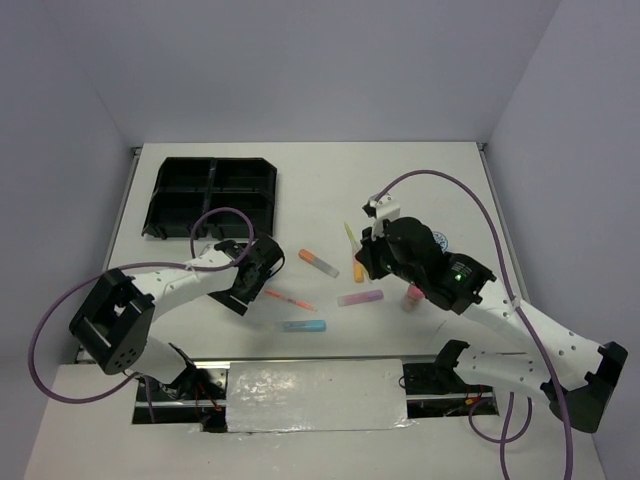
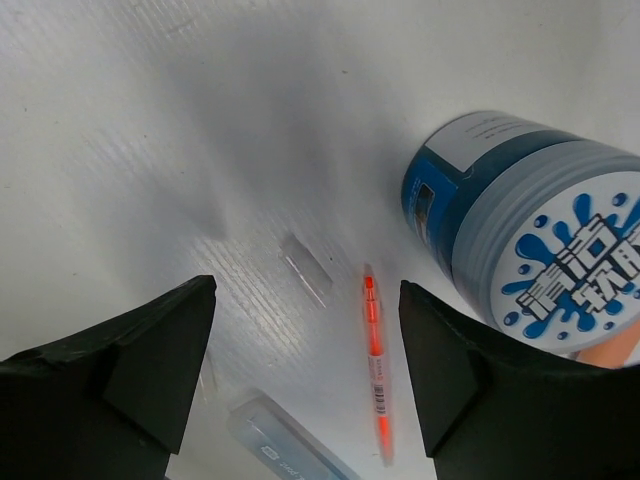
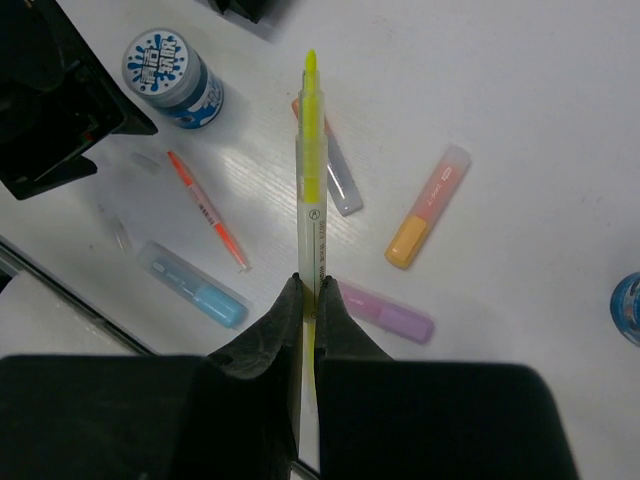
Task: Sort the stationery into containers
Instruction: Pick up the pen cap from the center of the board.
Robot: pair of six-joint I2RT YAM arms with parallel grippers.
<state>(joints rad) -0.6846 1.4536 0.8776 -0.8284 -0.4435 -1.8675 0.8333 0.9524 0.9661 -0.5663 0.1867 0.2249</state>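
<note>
My right gripper is shut on a thin yellow pen, which hangs above the table and points away from the fingers. Below it lie an orange highlighter, a purple highlighter and a blue highlighter. My left gripper is open just above the table, straddling a thin orange-pink pen that lies close to its right finger. A blue-white jar stands just beyond that finger. The black tray sits at the far left, apart from both grippers.
A grey-and-orange highlighter lies partly under the held pen. A pink-capped bottle stands by the right arm. A small clear piece lies ahead of the left fingers. A blue round thing shows at the right edge.
</note>
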